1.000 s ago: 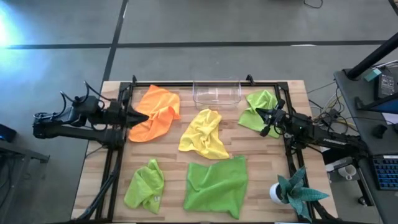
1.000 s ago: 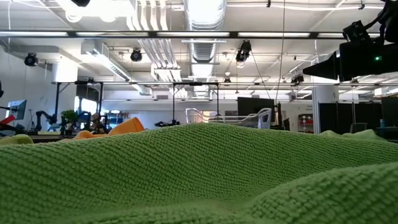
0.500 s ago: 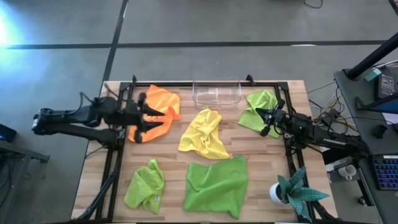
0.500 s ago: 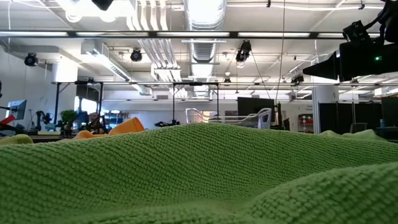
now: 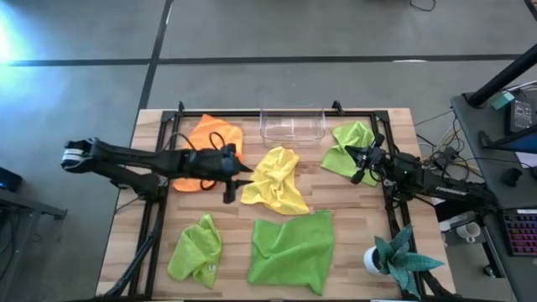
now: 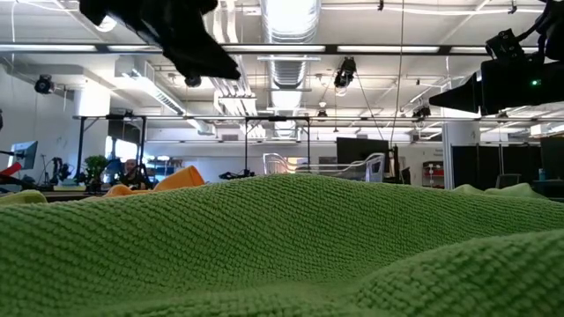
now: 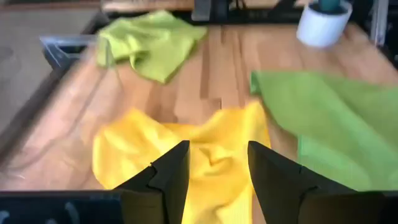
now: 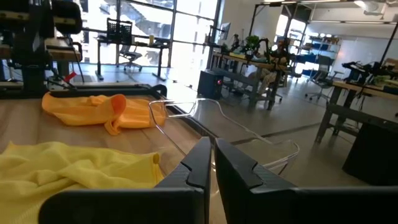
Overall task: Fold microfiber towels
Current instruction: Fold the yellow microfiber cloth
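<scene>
Towels — the yellow towel (image 5: 275, 180) in the middle of the frame looks soft and floppy, so I'd pinch a corner — my left gripper (image 5: 237, 179) sits partly open and empty beside it, right gripper (image 5: 359, 164) closed, holding nothing.

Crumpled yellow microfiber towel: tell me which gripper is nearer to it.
Left. The left gripper hovers open at the crumpled yellow microfiber towel's left edge; the right gripper waits shut, off beyond its right side.

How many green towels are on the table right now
3. One green towel lies at the far right by the right gripper, one crumpled at the near left, one spread flat near the middle. None seems hidden.
</scene>
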Motion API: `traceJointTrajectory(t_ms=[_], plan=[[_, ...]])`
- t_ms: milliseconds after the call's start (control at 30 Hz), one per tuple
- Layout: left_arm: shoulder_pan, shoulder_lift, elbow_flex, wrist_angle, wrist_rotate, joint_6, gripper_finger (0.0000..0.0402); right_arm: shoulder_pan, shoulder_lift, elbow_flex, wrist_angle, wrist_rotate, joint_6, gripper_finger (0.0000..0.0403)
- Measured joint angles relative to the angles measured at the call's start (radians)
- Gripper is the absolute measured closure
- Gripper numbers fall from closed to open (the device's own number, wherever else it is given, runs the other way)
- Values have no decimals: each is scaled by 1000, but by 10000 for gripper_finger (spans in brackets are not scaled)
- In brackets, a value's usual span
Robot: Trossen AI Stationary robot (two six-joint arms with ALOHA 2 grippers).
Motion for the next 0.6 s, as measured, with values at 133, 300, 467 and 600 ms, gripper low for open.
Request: traceJointTrajectory(t_ms=[133, 300, 467, 600], plan=[[-28, 88, 1, -25, 0, -2, 254, 0, 0, 0, 0, 0, 0, 385], [-74, 187, 1, -27, 0, -27, 254, 0, 0, 0, 0, 0, 0, 385], [-116, 263, 1, -42, -29, -28, 254, 0, 0, 0, 0, 0, 0, 385], [-132, 309, 1, -46, -50, -27, 254, 0, 0, 0, 0, 0, 0, 385]])
